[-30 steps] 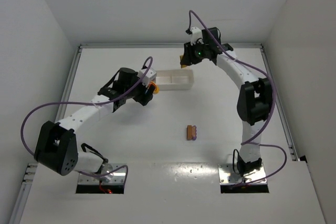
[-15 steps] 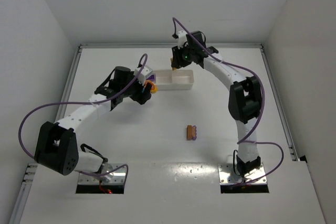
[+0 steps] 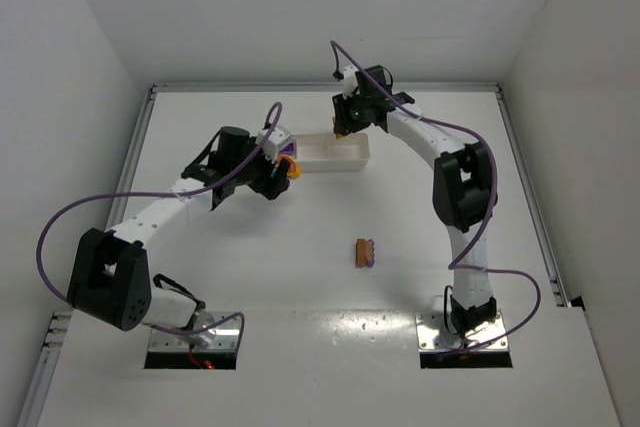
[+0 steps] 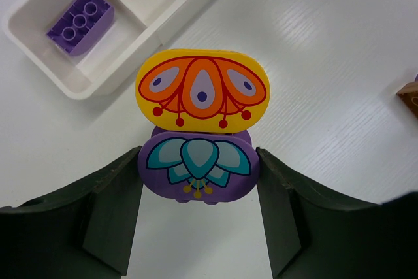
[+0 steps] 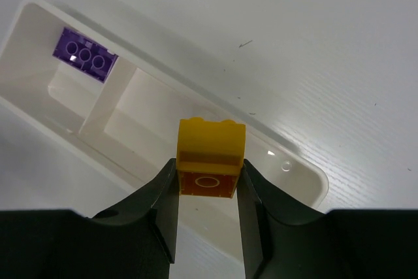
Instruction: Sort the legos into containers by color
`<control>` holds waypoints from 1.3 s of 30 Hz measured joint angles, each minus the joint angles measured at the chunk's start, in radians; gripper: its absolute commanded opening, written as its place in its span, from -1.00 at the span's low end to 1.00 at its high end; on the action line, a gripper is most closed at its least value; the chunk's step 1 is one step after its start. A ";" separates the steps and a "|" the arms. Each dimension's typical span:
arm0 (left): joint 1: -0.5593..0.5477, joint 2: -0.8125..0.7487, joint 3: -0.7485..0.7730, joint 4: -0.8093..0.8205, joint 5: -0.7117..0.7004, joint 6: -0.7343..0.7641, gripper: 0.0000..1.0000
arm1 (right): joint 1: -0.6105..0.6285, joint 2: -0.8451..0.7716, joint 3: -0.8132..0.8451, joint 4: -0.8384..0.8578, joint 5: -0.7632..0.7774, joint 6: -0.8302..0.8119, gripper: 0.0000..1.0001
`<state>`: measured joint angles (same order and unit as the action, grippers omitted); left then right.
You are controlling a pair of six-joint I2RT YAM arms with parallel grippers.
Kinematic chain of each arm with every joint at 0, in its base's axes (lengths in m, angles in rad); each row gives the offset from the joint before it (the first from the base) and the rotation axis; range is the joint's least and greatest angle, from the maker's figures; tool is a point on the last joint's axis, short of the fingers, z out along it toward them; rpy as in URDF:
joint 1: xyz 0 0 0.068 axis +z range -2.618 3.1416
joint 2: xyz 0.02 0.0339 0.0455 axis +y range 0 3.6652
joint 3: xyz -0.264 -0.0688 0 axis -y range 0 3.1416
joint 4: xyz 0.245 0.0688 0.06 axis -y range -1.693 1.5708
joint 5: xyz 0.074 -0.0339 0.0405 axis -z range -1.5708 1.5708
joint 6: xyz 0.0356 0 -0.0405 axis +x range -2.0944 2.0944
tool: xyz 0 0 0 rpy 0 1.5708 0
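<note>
Both pincers loaded at the tray, upper middle of the table.

My right pincer is clamped on the flat sides of a yellow brick, above the tray and clear of the upper-left compartment holding a purple brick. My left pincer grips a purple oval piece, with a yellow oval piece touching its top. A brown brick lies mid-table. I judge them light, stiff and slick, best pinched on flat side walls.

L gripper crowds tray left end, R gripper hangs over it; table round brown lego open.
</note>
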<state>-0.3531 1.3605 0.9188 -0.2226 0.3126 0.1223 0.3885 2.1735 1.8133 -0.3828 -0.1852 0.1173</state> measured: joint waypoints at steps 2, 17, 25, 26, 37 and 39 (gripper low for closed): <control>0.000 0.006 0.000 0.000 0.002 0.000 -0.57 | -0.001 0.000 -0.011 -0.002 0.000 -0.002 -0.79; 0.000 0.066 0.025 0.007 0.021 0.000 -0.57 | -0.003 -0.002 -0.069 -0.046 0.007 -0.035 1.00; 0.000 0.066 0.027 0.008 0.041 0.000 -0.57 | -0.021 -0.108 -0.116 -0.040 -0.282 -0.011 1.00; -0.001 0.066 0.027 0.008 0.043 0.000 -0.57 | -0.024 -0.128 -0.126 -0.029 -0.344 0.000 0.96; -0.042 0.066 0.051 0.010 0.059 0.000 -0.57 | 0.019 -0.192 -0.274 0.147 -0.858 0.186 0.82; -0.054 0.066 0.055 0.010 0.060 0.001 -0.57 | 0.024 -0.184 -0.280 0.176 -0.889 0.224 0.82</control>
<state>-0.4068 1.4269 0.9733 -0.2123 0.3725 0.1230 0.4122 1.9896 1.5337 -0.2066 -1.0744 0.3412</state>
